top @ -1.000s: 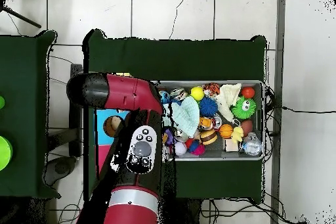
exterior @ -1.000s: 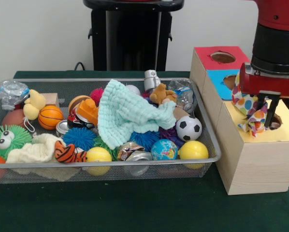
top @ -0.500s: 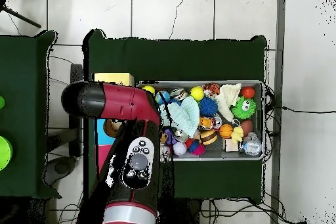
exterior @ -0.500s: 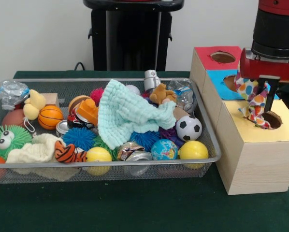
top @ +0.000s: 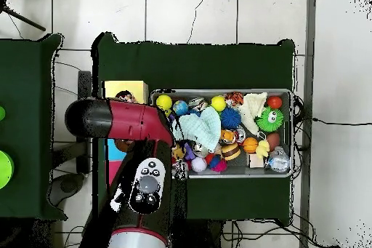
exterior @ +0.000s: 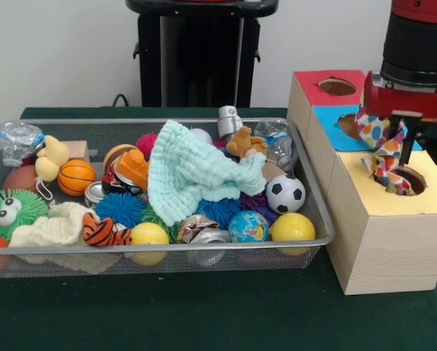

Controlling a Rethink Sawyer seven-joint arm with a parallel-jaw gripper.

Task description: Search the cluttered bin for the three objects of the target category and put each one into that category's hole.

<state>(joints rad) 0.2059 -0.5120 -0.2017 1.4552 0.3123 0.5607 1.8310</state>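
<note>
Polka-dot fabric, that's what the arm is dealing with here: a white cloth (exterior: 383, 150) covered in orange, blue and red spots, hanging limp off the gripper (exterior: 401, 146) right over the round hole (exterior: 408, 179) in the yellow top of the wooden box (exterior: 379, 241). Its lower end looks like it's already dipping into the hole's rim, while the upper part bunches up against the red gripper body.

Handling-wise, it's about as light and floppy as things get. No risk of breaking, no slipping like a ball would, but it drapes and folds however it wants, so it could snag on the hole's edge or pile up on the lid instead of dropping through. A pinch on a bunched fold near the middle seems the sensible hold, so less of it trails.

The fingers (exterior: 411, 150) look drawn in narrow on the cloth, with one dark finger showing beside the fabric and pointing down at the hole. The overhead view is no help, since the arm covers it.

Over in the mesh bin (exterior: 160, 252) on the green desk (exterior: 204, 314), to the left of the box, a mint knitted cloth (exterior: 196, 172) lies on top of the balls and a cream one (exterior: 54, 227) sits at the near left. Those are probably the same category.
</note>
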